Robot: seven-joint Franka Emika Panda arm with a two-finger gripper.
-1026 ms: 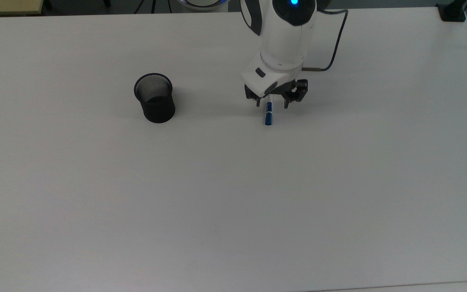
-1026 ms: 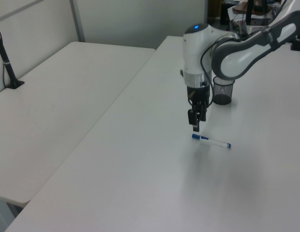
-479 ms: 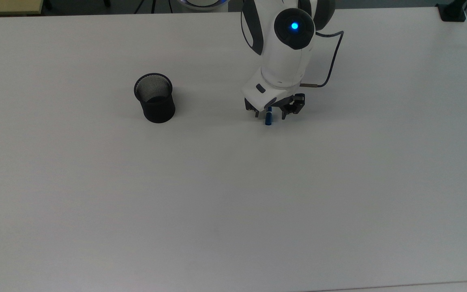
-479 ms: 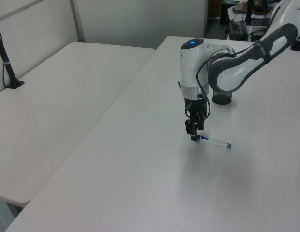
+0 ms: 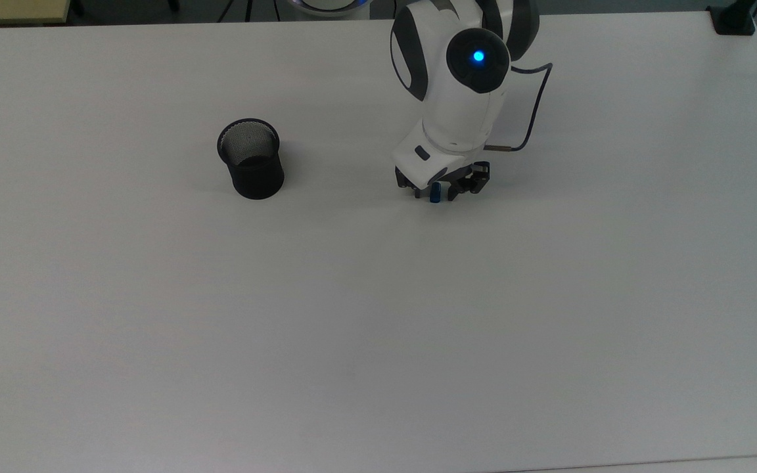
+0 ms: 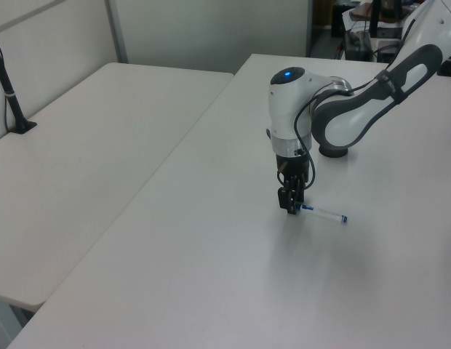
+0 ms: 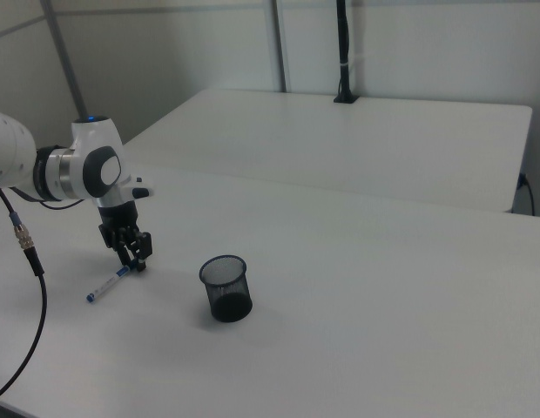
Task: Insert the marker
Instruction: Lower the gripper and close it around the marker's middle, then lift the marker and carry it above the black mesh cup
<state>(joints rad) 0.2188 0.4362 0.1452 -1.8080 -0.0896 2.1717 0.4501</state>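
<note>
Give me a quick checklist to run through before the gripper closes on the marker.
1. Marker lying flat on the table: ok.
2. Gripper down at the marker's capped end: ok.
3. Fingers open, one on each side of the barrel, seen in the top view: ok.
4. Fingers centred on the barrel: cannot tell.
5. Black mesh cup upright with its mouth open: ok.
6. Nothing lying between marker and cup: ok.

A black mesh cup [image 5: 251, 158] stands upright on the white worktop [image 5: 352, 315], its open mouth up. In the right view a second white table [image 7: 357, 139] lies beyond, with a dark post [image 7: 342, 52] rising at its far edge.
</note>
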